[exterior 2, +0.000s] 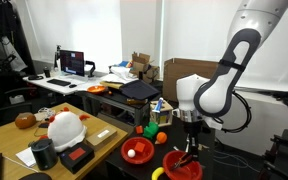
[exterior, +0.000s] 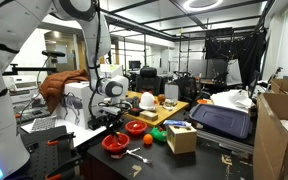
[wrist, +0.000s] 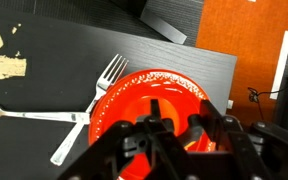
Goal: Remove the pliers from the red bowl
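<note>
pliers (wrist: 156, 112) dark, apparently pinched between half-open jaws of gripper (wrist: 172, 130); hanging directly over red bowl (wrist: 112, 98), low inside its rim; fork (wrist: 84, 105) beside bowl; grasp looks done; lift clear and set-down outside bowl left.

The arm (exterior 2: 240, 48) arches down from above and bends sharply at its last links in both exterior views. The white wrist (exterior 2: 192, 94) is vertical, with the pincer (exterior 2: 191, 143) pointing straight down. In the wrist view the dark fingers (wrist: 152, 128) stand partly closed with a narrow gap. Any grip is unclear.
</note>
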Tool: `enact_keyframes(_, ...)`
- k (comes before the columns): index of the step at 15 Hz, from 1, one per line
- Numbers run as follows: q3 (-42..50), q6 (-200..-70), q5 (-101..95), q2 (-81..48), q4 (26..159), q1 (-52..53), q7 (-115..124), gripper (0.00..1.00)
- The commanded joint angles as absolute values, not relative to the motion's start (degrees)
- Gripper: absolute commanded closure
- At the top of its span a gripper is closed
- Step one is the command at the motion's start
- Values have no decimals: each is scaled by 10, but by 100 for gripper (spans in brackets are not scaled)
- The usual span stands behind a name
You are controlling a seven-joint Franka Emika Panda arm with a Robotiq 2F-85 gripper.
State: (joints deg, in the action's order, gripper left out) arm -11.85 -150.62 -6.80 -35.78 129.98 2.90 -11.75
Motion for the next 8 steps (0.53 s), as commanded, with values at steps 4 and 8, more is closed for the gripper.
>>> enact_keyframes(4,-117,-1442,-54,-282,1309,34,-127,81)
enact_keyframes(8,-104,-1420,-67,-242,1310,48,-114,81)
